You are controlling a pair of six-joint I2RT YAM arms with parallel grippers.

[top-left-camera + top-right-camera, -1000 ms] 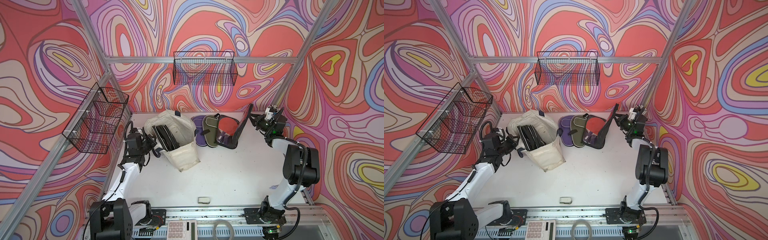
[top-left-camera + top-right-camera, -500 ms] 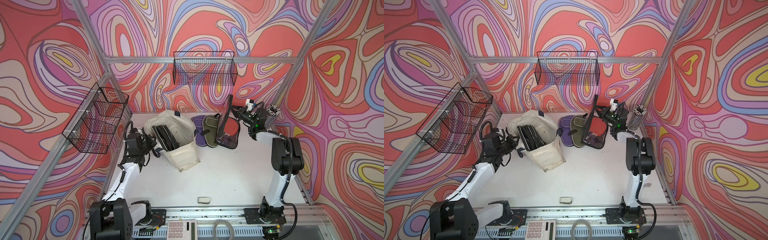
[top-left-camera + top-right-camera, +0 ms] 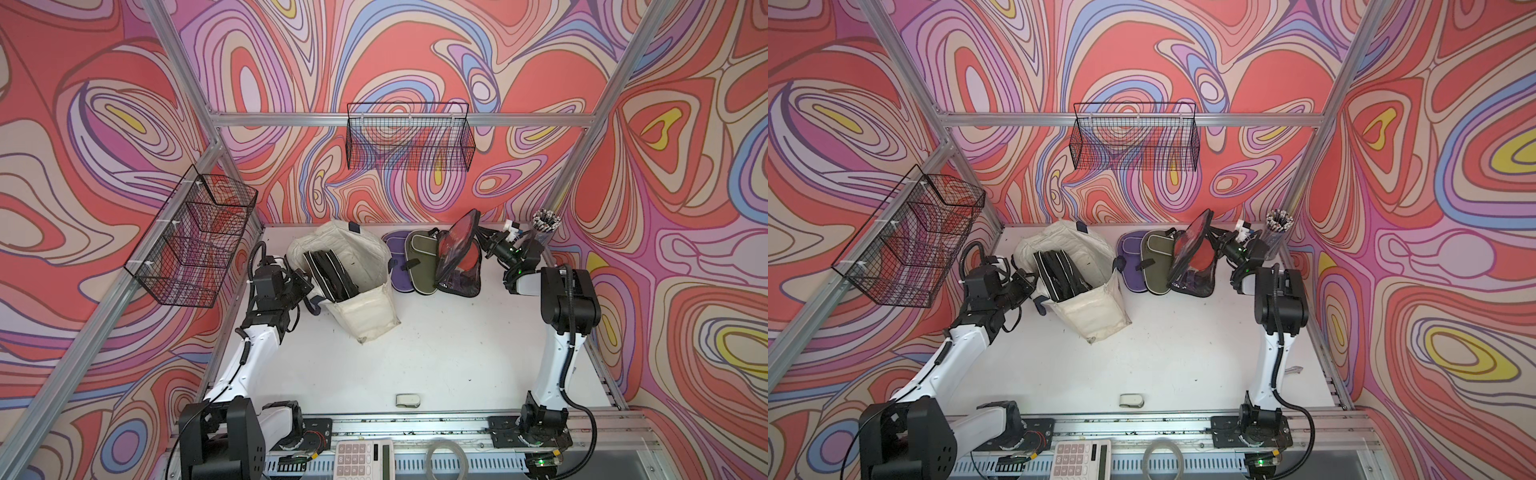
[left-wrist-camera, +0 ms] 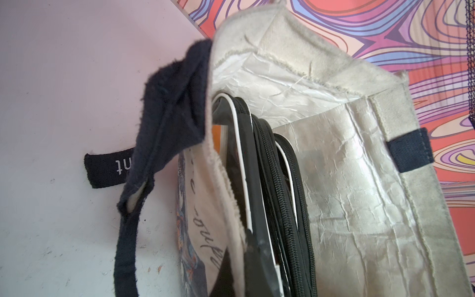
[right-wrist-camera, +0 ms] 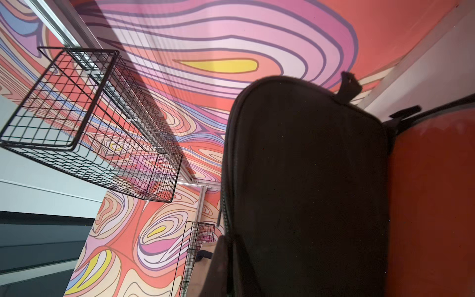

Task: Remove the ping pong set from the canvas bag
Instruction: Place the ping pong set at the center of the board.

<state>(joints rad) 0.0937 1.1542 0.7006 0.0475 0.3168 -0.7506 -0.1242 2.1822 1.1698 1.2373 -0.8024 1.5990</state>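
The cream canvas bag stands open at the back left, with black zipped cases upright inside it. My left gripper is shut on the bag's near rim. In the left wrist view the rim is pinched in that gripper, beside the navy handle. My right gripper is shut on a ping pong set, a black case with a red paddle behind its clear face. That case leans left over another red-paddle case. Its black back shows large in the right wrist view.
A green case and a purple case lie between the bag and the held case. A cup of pencils stands in the back right corner. Wire baskets hang on the walls. A small white object lies near the front edge.
My right gripper has swung the held case a little leftward, and it still leans over the cases lying on the table. The left arm and the bag have not moved.
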